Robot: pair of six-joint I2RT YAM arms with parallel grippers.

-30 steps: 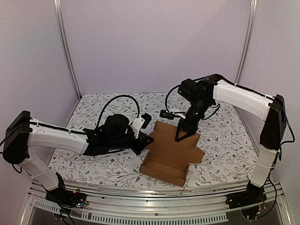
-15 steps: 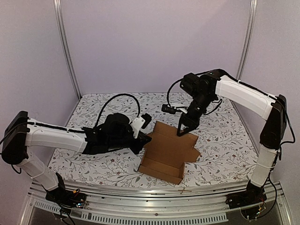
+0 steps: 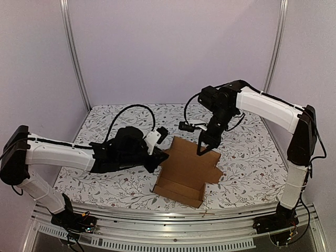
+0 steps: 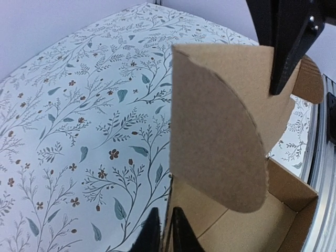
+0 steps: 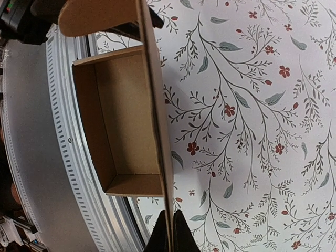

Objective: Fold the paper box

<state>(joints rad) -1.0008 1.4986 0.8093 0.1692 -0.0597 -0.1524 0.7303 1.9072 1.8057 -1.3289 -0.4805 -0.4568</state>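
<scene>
The paper box (image 3: 185, 173) is brown cardboard with an open tray at the near side and its lid panel (image 3: 190, 153) tilted up behind. My left gripper (image 3: 161, 156) is slightly open around the tray's left wall; in the left wrist view its fingertips (image 4: 166, 235) straddle that wall's edge, under a rounded side flap (image 4: 215, 152). My right gripper (image 3: 202, 150) is shut on the lid's far edge. In the right wrist view its fingertips (image 5: 169, 233) pinch the thin panel (image 5: 156, 105) edge-on, with the tray's inside (image 5: 123, 131) to the left.
A floral cloth (image 3: 105, 184) covers the table. A slotted aluminium rail (image 3: 157, 216) runs along the near edge, just in front of the box. Upright frame posts (image 3: 73, 58) and purple walls close the back and sides. The left arm's cable (image 3: 131, 110) loops above it.
The right gripper has stayed almost in place, its jaws closing on the panel's edge. The box has slid a little to the left. The left arm has barely moved.
</scene>
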